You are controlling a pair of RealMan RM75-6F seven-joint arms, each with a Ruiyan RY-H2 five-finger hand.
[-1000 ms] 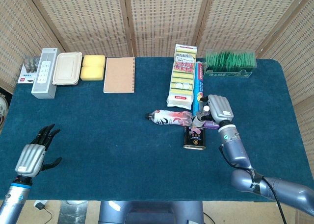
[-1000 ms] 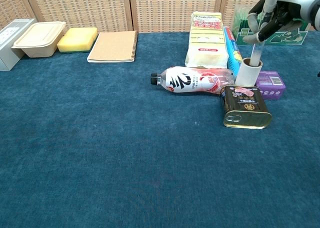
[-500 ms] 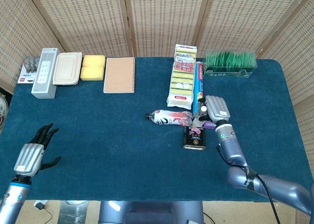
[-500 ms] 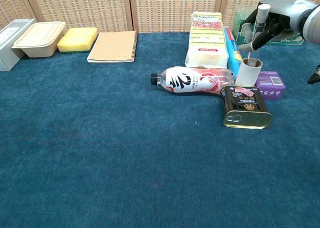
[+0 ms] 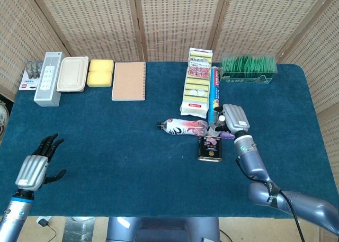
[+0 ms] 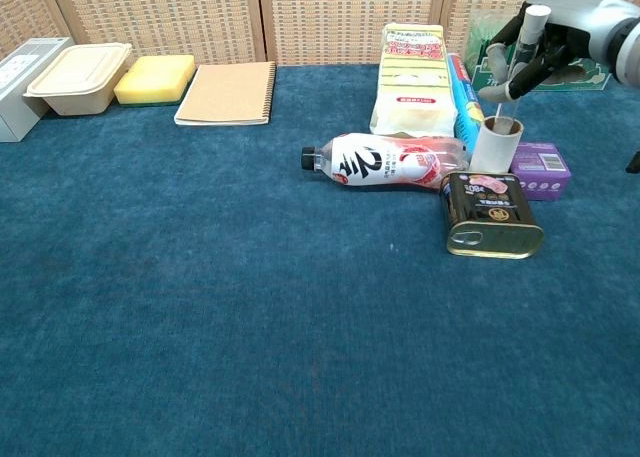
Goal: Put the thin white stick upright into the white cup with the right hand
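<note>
Thin white stick is being pinched by right hand, near-vertical, lower end dipping into white cup directly below. Left hand is being held open w/ nothing in it, well apart.

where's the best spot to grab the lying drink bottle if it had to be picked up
Probably around the labelled middle of the drink bottle, coming down from above. It lies on its side with the cap pointing to image left, so the round body is open on top. Its base end sits tight against the tin can and white cup, and the yellow sponge pack lies just behind, leaving little room there.
</note>
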